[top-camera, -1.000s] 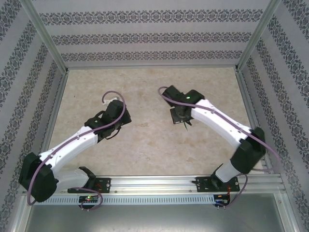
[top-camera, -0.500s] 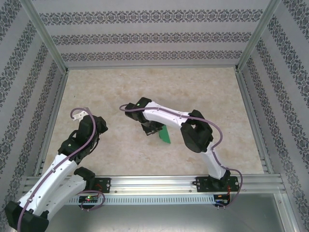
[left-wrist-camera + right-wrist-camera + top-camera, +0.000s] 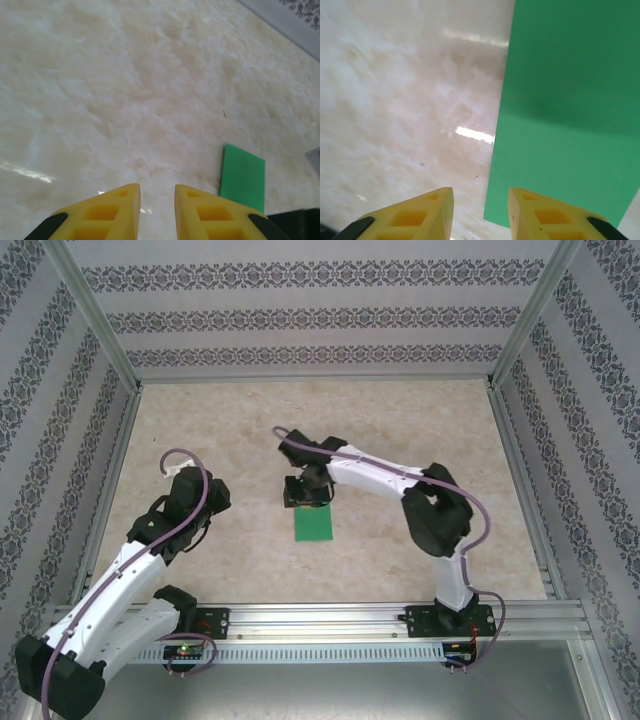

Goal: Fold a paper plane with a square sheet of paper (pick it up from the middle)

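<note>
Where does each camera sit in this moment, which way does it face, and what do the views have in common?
Top external: fixed above and behind the bases, looking down on the table, both arms and the square sheet of paper.
Left wrist: on the left arm, looking down past the left gripper at bare table, with the sheet ahead to the right.
Right wrist: low over the table, the right gripper at the sheet's edge.
Shared: all three show the green sheet lying on the table.

We count one sheet of green paper (image 3: 313, 526). We count two arms, the left arm (image 3: 130, 570) and the right arm (image 3: 375, 475). There are two grippers, the left gripper (image 3: 157, 187) and the right gripper (image 3: 480, 192), each with two yellow fingers (image 3: 122, 202). There is one table (image 3: 420, 420).
</note>
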You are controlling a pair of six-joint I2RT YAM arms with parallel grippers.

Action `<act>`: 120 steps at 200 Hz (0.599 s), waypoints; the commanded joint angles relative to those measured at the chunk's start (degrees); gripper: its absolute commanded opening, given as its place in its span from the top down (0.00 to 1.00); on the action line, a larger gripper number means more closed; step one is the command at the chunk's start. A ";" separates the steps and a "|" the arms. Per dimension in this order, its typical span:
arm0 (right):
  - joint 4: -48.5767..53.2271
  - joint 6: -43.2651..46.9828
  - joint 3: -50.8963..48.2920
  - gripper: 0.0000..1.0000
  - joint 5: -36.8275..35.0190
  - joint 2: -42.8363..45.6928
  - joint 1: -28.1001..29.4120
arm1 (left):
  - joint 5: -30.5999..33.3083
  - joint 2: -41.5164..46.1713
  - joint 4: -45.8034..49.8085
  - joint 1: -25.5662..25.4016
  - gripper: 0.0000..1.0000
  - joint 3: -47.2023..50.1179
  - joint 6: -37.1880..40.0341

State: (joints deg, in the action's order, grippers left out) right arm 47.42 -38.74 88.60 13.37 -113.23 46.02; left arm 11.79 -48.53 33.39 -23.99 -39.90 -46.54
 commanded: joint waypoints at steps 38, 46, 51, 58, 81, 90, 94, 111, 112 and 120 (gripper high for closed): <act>-26.69 -4.09 -26.01 0.67 9.56 17.51 -12.77 | -29.31 -22.96 -14.64 -2.53 0.83 -6.82 2.69; -28.96 -4.39 -28.84 0.67 11.05 18.52 -14.30 | -29.78 -27.11 -14.45 -4.55 0.85 -9.55 3.22; -29.49 -4.41 -29.99 0.67 11.50 19.01 -15.04 | -29.57 -29.49 -13.50 -5.67 0.86 -11.38 3.43; -29.85 -4.25 -31.32 0.67 11.60 19.41 -15.70 | -29.42 -32.74 -12.84 -7.11 0.87 -13.42 3.78; -32.11 -3.98 -34.38 0.67 12.29 19.90 -16.40 | -31.10 -43.18 -12.15 -9.59 0.93 -18.72 4.56; -33.66 -4.60 -35.58 0.68 12.94 19.64 -16.42 | -31.32 -46.85 -11.48 -9.89 0.96 -20.59 4.24; -34.57 -4.85 -36.09 0.68 13.46 19.51 -16.41 | -31.54 -48.26 -11.30 -9.92 0.97 -21.34 4.10; -37.22 -6.20 -38.14 0.68 14.14 19.18 -16.32 | -31.50 -52.38 -10.82 -9.90 1.00 -23.42 4.12; -37.40 -6.27 -38.23 0.68 14.19 19.18 -16.31 | -31.44 -52.50 -10.86 -9.92 1.00 -23.49 4.11; -38.39 -6.48 -39.02 0.68 14.36 18.98 -16.23 | -31.63 -53.71 -11.72 -9.87 1.00 -23.65 4.15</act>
State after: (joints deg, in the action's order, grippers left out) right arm 16.27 -43.16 51.92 25.19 -94.87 29.52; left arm -18.13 -98.89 22.15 -33.82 -61.76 -43.48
